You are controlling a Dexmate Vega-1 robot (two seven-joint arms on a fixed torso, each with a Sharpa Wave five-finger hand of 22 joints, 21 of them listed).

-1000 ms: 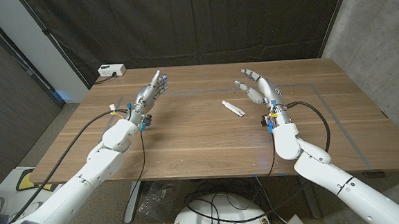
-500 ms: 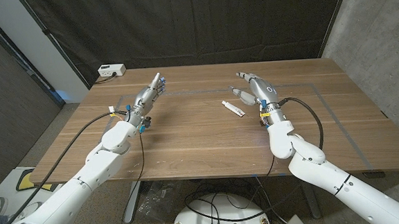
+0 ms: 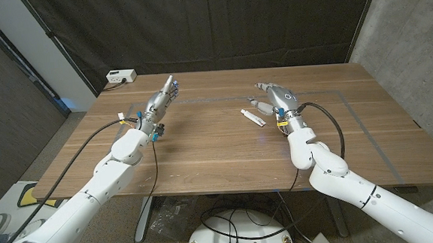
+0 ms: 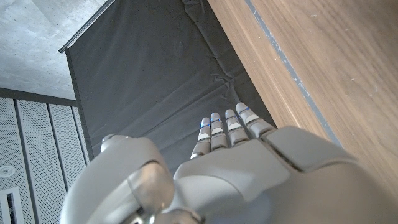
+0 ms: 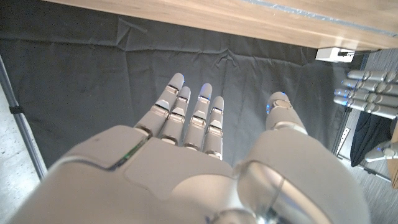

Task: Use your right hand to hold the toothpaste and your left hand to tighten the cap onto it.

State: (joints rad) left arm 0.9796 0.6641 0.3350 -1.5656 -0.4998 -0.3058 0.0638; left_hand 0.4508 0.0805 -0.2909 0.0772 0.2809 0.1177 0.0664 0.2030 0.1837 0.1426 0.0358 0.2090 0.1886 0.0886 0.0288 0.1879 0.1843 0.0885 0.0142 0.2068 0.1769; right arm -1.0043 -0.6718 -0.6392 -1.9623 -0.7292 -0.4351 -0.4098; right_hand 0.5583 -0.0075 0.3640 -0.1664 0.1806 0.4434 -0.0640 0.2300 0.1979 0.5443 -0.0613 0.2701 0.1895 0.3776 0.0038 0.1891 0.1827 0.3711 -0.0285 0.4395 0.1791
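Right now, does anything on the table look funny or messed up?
Nothing looks spilled or broken. The toothpaste just lies flat on the wooden table, angled, next to the right hand. The left hand holds nothing.

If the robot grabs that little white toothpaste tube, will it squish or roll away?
The toothpaste looks small and thin, so it is probably light and may slide on the smooth table if nudged. It lies flat, so rolling seems unlikely. Tubes are usually soft, so it may squish a bit.
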